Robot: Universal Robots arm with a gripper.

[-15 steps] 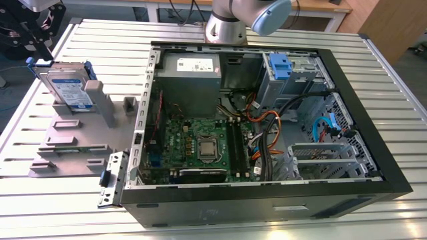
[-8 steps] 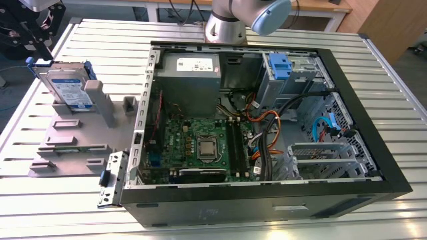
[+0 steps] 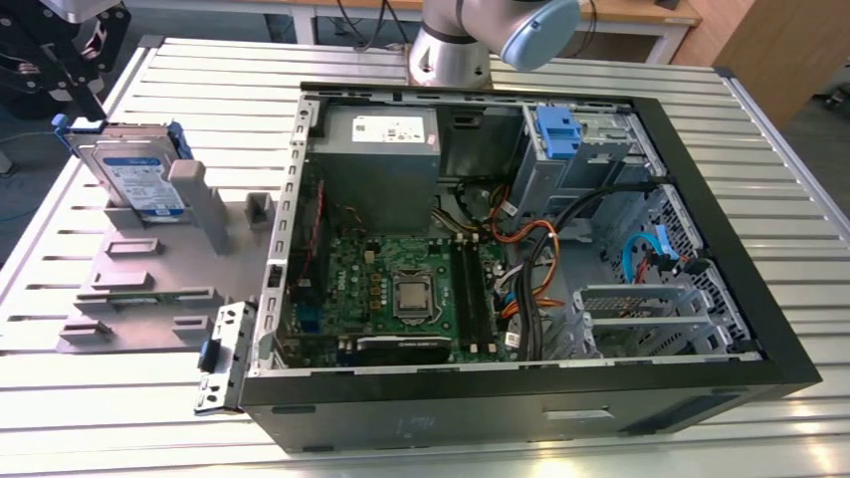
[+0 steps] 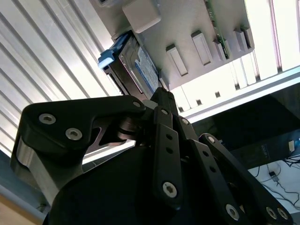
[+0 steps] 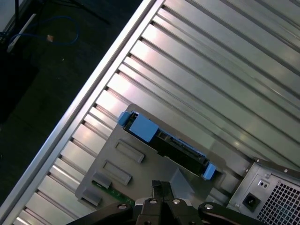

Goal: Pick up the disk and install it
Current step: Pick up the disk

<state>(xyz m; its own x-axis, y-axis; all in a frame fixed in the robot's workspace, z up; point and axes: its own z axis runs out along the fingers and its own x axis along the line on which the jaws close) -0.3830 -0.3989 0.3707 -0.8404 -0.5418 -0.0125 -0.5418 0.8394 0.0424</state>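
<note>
In the exterior view: hanging the gripper (image 3: 80,100) just above the disk (image 3: 133,174), out on the table (image 3: 743,129) to the exterior view's left of the case (image 3: 531,398); keeping the disk on edge in a slot of the grey holder (image 3: 159,269), well apart from the bay (image 3: 571,139); probably risking a knock on the top edge if coming down off-centre, tipping the disk in its slot.

In the second wrist view: looking past the gripper (image 4: 161,91) to the disk (image 4: 143,70), label side showing; reading the tips as pressed together, pinching nothing; likely risking a ram onto the carrier, not a straddle, if descending like that.

In the first wrist view: looking down on the disk's (image 5: 178,150) thin top edge, blue tabs (image 5: 142,127) at the ends, gripper (image 5: 161,186) near, not touching; possibly risking a pinch on a tab alone, letting the disk twist or slip.
</note>
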